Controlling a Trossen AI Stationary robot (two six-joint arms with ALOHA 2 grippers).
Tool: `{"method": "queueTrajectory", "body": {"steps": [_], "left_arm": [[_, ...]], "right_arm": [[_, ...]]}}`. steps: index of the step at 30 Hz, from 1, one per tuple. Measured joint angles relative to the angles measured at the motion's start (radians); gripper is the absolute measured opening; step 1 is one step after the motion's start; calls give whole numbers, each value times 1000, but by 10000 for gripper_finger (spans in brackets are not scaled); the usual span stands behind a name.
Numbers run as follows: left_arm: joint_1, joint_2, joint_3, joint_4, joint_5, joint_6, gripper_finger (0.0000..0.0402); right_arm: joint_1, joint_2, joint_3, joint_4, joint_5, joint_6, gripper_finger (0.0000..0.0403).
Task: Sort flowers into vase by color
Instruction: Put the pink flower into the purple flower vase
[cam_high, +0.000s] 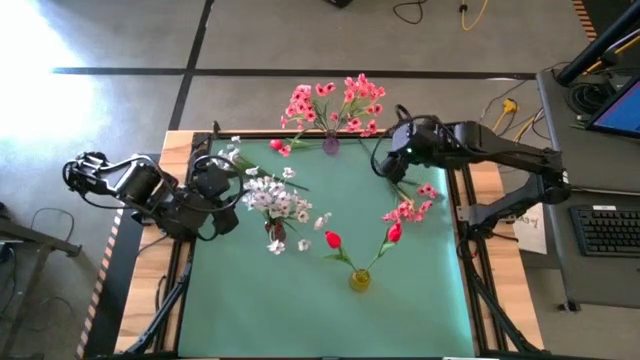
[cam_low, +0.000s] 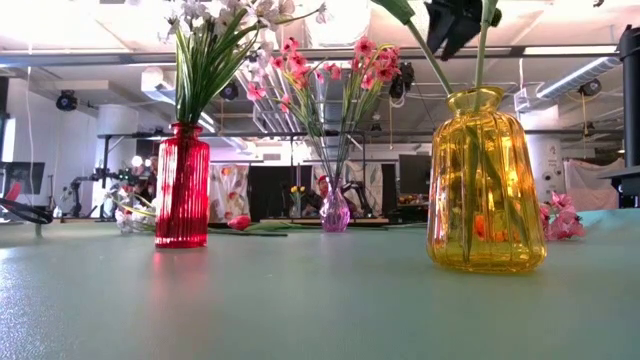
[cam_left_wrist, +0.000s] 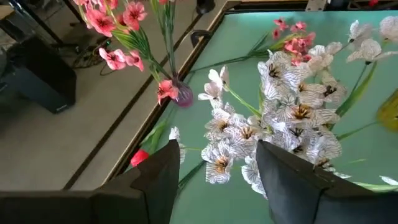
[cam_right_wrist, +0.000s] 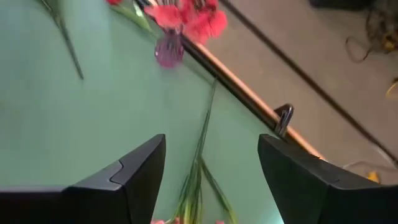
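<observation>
On the green mat (cam_high: 250, 300): three vases stand, each with flowers already in it, and a few sprays lie loose.

Right gripper (cam_high: 392, 165): it hangs over the far right part of the mat, with its jaws open and nothing between them; below it the green stem (cam_right_wrist: 202, 140) of the loose pink spray (cam_high: 412, 208) lies flat on the mat.

Left gripper (cam_high: 226, 195): it waits at the left side, just beside the white flowers (cam_high: 275, 197), jaws open and empty.

Vases: the purple vase (cam_high: 331, 145) at the far edge holds the pink flowers (cam_high: 335, 103), the red vase (cam_low: 182, 185) holds the white ones, the yellow vase (cam_high: 359, 279) holds the red buds (cam_high: 333, 240).

Still loose: the pink spray, a red bud (cam_left_wrist: 139, 157) at the far left edge near the purple vase, and some white blossoms (cam_high: 232, 152) near it (how many stems I cannot count).

Risk at the grasp: the stem is thin and flat on the mat, so I judge the fingers may close over it without catching it, or only push it aside.

Risk at the vase: the purple vase is small and already full, so a carried spray may catch the other blossoms and tip it.

Risk on the left: the open fingers are very near the white flowers, so a careless move may pull them or knock the red vase.
</observation>
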Motion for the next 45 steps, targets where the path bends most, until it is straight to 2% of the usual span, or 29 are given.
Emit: {"method": "queueTrajectory", "body": {"steps": [4, 10, 16, 23, 28, 34, 39, 45], "left_arm": [[0, -6, -2, 1, -44, 16, 197], [0, -12, -10, -1, -58, 42, 197], [0, -17, -28, -31, -124, 42, 197], [0, -49, -70, -33, -186, 39, 197], [0, -76, -77, -32, -219, 21, 197], [0, -99, -77, -29, -278, 16, 197], [0, -110, -77, -28, -313, 15, 197], [0, -114, -77, -27, -313, 4, 197]], "right_arm": [[-47, -1, -42, 10, -67, 0, 251], [-92, -3, -190, 89, -124, 2, 250], [-152, -7, -407, 263, -194, 0, 249], [-261, 22, -662, 572, -333, 10, 240], [-302, 104, -735, 651, -332, 44, 232], [-329, 220, -742, 730, -324, 11, 218], [-355, 298, -732, 770, -328, -39, 183], [-357, 308, -727, 756, -330, -66, 86]]}}
